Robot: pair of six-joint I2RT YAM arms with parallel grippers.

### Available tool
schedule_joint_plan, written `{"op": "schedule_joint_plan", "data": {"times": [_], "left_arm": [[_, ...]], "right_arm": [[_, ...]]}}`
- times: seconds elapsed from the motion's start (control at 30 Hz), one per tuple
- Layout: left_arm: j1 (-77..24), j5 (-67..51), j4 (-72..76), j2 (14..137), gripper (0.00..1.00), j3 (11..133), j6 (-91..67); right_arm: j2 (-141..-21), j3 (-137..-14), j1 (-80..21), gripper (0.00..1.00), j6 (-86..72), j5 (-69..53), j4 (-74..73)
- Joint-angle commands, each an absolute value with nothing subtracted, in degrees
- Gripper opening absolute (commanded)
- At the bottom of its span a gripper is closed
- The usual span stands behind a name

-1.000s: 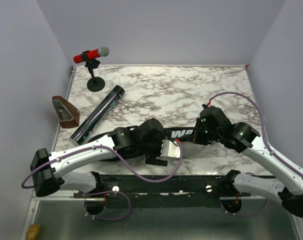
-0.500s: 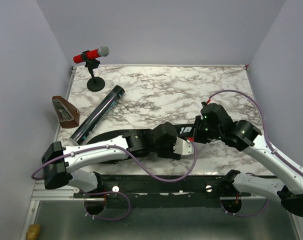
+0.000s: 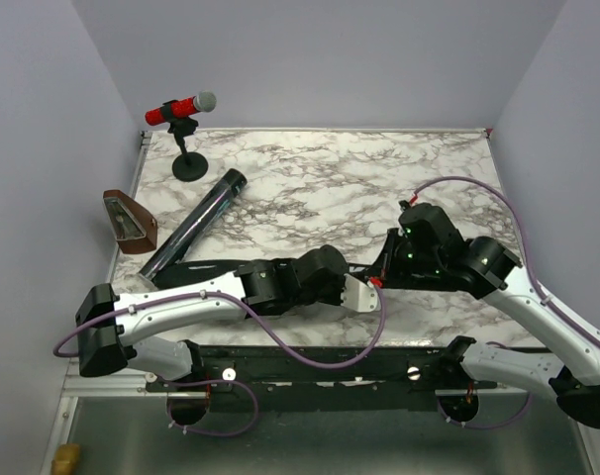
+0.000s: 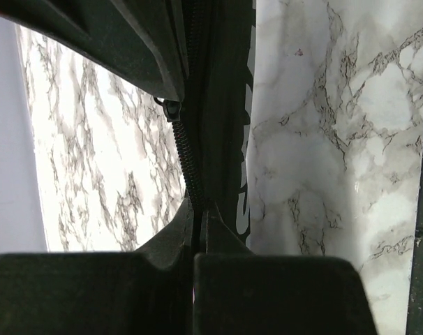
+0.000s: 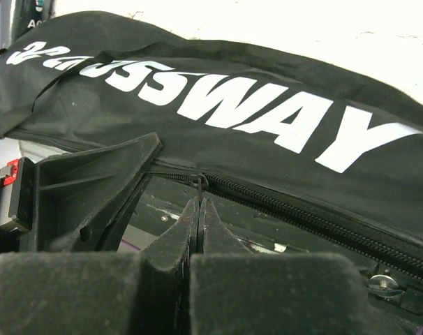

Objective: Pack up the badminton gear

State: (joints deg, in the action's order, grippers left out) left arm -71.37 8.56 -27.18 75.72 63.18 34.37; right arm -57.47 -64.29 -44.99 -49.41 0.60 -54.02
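Note:
The black bag [image 3: 206,267] lettered "CROSSWAY" [image 5: 232,98] lies along the near edge of the table, mostly under both arms. My left gripper [image 3: 371,287] [image 4: 200,209] is shut on the bag's zipper line [image 4: 187,157], just below a small slider [image 4: 171,110]. Close beside it, my right gripper [image 3: 387,265] [image 5: 199,202] is shut on the zipper pull [image 5: 199,183], with the bag's edge lifted. A long black tube [image 3: 196,223] lies slanted on the table to the left of the bag.
A red microphone on a black stand [image 3: 181,111] is at the back left corner. A brown wedge [image 3: 130,220] sits at the table's left edge [image 3: 132,198]. Marble table top [image 3: 330,178] stretches behind the arms.
My left gripper has slid right along the bag toward the right gripper and gone from open to shut on the zipper line. The right gripper has shifted only slightly.

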Motion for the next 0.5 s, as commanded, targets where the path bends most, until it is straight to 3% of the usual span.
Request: {"op": "schedule_joint_plan", "data": {"times": [0.0,0.47], "left_arm": [[-71.7,9.8,-28.8,72.3,0.00,61.5,34.3],[-64.2,1.8,-39.6,69.0,0.00,65.1,32.6]], "right_arm": [[-57.6,-68.6,-44.8,0.00,-47.6,6.0,-57.7],[-54.8,-76.7,-44.8,0.01,-46.9,17.9,-72.2]]}}
